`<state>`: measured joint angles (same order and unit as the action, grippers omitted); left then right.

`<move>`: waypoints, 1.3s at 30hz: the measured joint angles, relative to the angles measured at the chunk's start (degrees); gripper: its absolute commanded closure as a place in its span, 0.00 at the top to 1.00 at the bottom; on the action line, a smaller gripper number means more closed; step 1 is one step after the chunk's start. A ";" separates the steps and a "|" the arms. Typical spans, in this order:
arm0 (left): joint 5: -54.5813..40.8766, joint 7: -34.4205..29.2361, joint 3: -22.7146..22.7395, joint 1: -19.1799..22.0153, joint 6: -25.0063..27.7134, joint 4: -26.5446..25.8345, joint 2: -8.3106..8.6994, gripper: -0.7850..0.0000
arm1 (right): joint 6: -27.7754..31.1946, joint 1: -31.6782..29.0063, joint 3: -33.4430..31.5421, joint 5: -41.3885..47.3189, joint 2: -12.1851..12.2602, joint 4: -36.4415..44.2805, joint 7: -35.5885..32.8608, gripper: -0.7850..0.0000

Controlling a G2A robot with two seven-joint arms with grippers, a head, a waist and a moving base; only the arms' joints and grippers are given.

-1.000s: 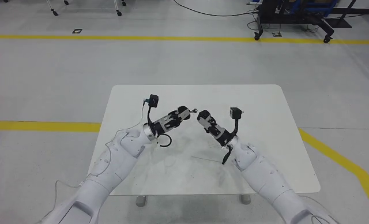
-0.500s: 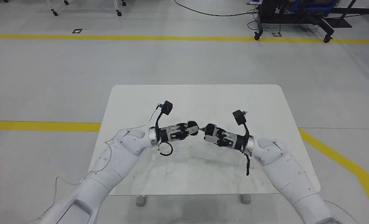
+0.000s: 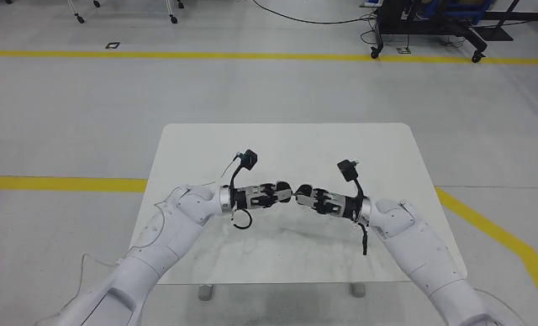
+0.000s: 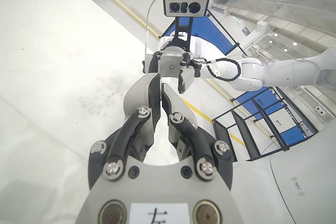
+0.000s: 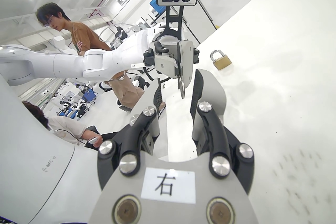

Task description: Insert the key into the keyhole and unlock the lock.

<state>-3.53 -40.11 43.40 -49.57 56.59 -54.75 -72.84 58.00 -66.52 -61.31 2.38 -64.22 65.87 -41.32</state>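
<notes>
Two grippers meet mid-frame: left gripper (image 4: pixel 160 89) pinches the key (image 5: pixel 181 87), thin, stiff, probably slippery; your right gripper (image 5: pixel 178 88) gapes around it. Clamp its flat faces.

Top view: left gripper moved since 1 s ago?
Yes. The left gripper has shifted away from the far edge of the table, toward its near edge, tips close to the right gripper.

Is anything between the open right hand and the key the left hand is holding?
Nothing visible. The key sticks out of the shut left hand, level with the gap between the open fingers of the right hand.
</notes>
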 measured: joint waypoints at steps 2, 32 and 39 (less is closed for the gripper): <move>-0.27 -0.14 -0.05 0.07 0.10 0.09 -0.02 0.00 | 0.00 0.18 0.30 0.03 -0.02 -0.19 0.14 0.11; 17.44 3.68 10.26 -4.57 -10.73 -20.75 3.99 1.00 | 0.00 -3.33 -2.99 -3.63 0.67 0.73 12.45 0.00; 42.77 -12.03 28.11 -22.71 -32.37 -52.86 9.91 1.00 | 0.00 -3.33 -2.99 -3.63 0.67 0.73 12.48 0.00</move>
<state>39.24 -52.14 71.50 -72.28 24.22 -107.61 -62.93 58.00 -69.85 -64.31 -1.26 -63.56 66.60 -28.84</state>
